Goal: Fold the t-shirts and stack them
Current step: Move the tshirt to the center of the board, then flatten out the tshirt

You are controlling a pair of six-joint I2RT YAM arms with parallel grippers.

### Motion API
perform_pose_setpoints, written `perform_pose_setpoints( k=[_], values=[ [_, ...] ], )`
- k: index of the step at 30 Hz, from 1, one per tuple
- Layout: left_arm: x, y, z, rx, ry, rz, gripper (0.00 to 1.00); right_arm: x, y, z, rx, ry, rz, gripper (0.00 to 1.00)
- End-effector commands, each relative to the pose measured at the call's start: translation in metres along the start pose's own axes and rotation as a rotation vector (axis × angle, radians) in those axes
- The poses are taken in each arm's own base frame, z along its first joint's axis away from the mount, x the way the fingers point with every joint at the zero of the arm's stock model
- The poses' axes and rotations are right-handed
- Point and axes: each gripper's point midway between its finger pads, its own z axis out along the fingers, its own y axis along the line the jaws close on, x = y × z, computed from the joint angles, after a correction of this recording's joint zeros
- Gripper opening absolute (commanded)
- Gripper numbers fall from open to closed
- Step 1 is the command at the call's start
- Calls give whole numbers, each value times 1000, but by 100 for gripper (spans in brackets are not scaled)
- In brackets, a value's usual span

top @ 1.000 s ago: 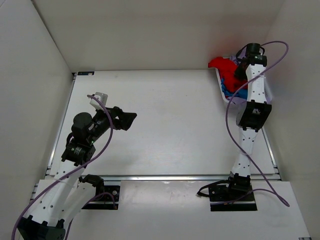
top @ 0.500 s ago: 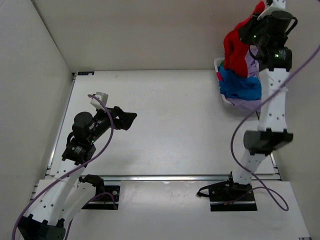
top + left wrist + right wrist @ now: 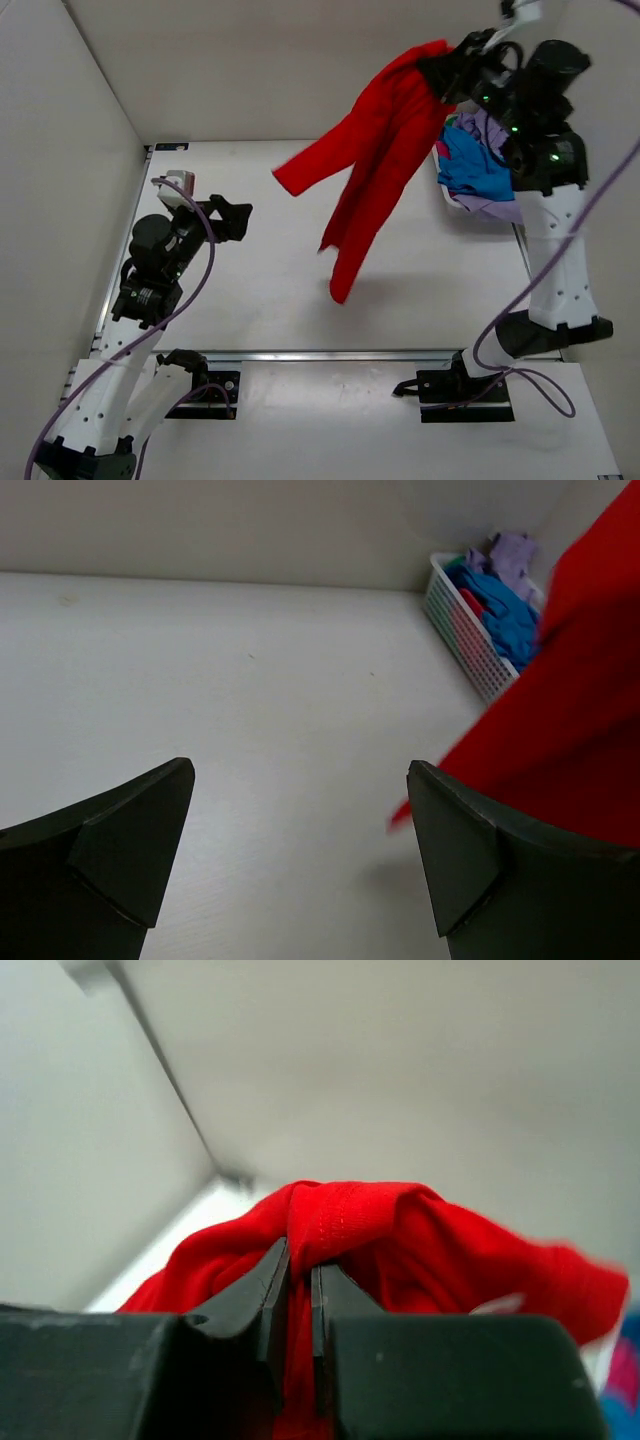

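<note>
My right gripper (image 3: 447,68) is raised high at the back right and shut on a bunched edge of the bright red t-shirt (image 3: 375,150). The shirt hangs and swings out to the left above the table. In the right wrist view the red cloth (image 3: 400,1230) is pinched between the closed fingers (image 3: 300,1275). Blue (image 3: 470,165) and lavender (image 3: 495,130) t-shirts lie in the white basket (image 3: 447,195). My left gripper (image 3: 238,220) is open and empty at the left, well above the table. In the left wrist view the red shirt (image 3: 570,720) fills the right side beyond its fingers (image 3: 455,850).
White walls close in the back and both sides. The basket (image 3: 465,635) stands against the back right corner. A metal rail (image 3: 330,354) runs along the table's near edge, with the arm bases in front of it.
My right gripper lifted the red t-shirt out of the basket and swung it up and to the left; the shirt now hangs open. My left gripper shifted slightly left and back.
</note>
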Motion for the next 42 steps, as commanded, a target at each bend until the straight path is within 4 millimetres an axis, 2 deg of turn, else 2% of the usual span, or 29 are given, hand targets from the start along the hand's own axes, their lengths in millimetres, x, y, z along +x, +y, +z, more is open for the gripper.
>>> perform_pose_setpoints(
  k=[1, 2, 3, 4, 5, 6, 7, 8, 9, 12, 14, 16, 17, 19, 21, 22, 24, 26, 27, 28, 30, 31, 32, 34, 36, 38, 39, 41, 42],
  values=[
    [-36, 19, -13, -146, -78, 50, 99, 123, -29, 34, 41, 302, 141, 0],
    [-45, 20, -16, -162, -100, 55, 99, 151, -29, 37, 68, 368, 156, 0],
    [-48, 20, -18, -161, -104, 61, 99, 183, -30, 41, 73, 445, 173, 7],
    [-45, 20, -18, -154, -95, 69, 99, 197, -28, 39, 67, 503, 172, 29],
    [-42, 15, -18, -123, -86, 70, 99, 221, -36, 45, 113, 565, 183, 52],
    [-31, 7, -16, -65, -53, 70, 99, 238, -47, 45, 184, 637, 175, 60],
    [-19, 3, -15, -33, -19, 76, 99, 249, -48, 46, 201, 700, 163, 74],
    [-7, -8, -15, 42, 24, 78, 99, 250, -56, 44, 261, 714, 140, 83],
    [11, -19, -14, 118, 88, 72, 99, 252, -64, 45, 319, 736, 114, 88],
    [70, -31, -14, 205, 326, 92, 98, 249, -78, 38, 387, 768, 110, 88],
    [112, -38, -23, 245, 540, 166, 98, 249, -87, 30, 405, 784, 116, 88],
    [133, -36, -29, 224, 659, 174, 98, 255, -97, 16, 445, 814, 119, 87],
    [140, -32, -33, 191, 685, 197, 99, 253, -100, 8, 454, 821, 119, 86],
    [150, -30, -35, 165, 728, 189, 99, 263, -110, -6, 488, 839, 113, 85],
    [166, -14, -36, 58, 771, 108, 99, 272, -106, -14, 450, 845, 135, 82],
    [167, -10, -34, 38, 769, 87, 99, 278, -104, -21, 434, 846, 152, 81],
    [170, 11, -26, -74, 732, -8, 99, 294, -96, -30, 410, 862, 189, 77],
    [169, 23, -14, -138, 697, -61, 99, 315, -77, -46, 367, 897, 222, 69],
    [164, 26, -5, -166, 677, -90, 98, 331, -72, -57, 365, 937, 242, 69],
    [159, 29, 1, -187, 655, -90, 98, 332, -57, -61, 333, 943, 243, 69],
    [143, 33, 23, -254, 628, -75, 99, 362, -32, -86, 279, 1023, 245, 69],
    [129, 41, 37, -316, 593, -37, 99, 371, -25, -92, 266, 1054, 247, 70],
    [123, 54, 43, -398, 569, -11, 99, 380, -12, -103, 238, 1077, 238, 70],
    [116, 74, 60, -523, 565, -23, 99, 401, 0, -124, 222, 1130, 232, 70],
    [120, 98, 70, -629, 588, -87, 98, 408, 10, -133, 199, 1146, 256, 69],
    [120, 136, 80, -733, 591, -190, 98, 409, 19, -138, 175, 1149, 281, 67],
    [127, 146, 91, -727, 621, -224, 98, 407, 26, -137, 152, 1146, 286, 66],
    [126, 189, 107, -822, 613, -265, 99, 407, 31, -138, 133, 1151, 276, 66],
    [123, 199, 110, -849, 602, -262, 98, 409, 29, -137, 140, 1151, 281, 65]
  ],
)
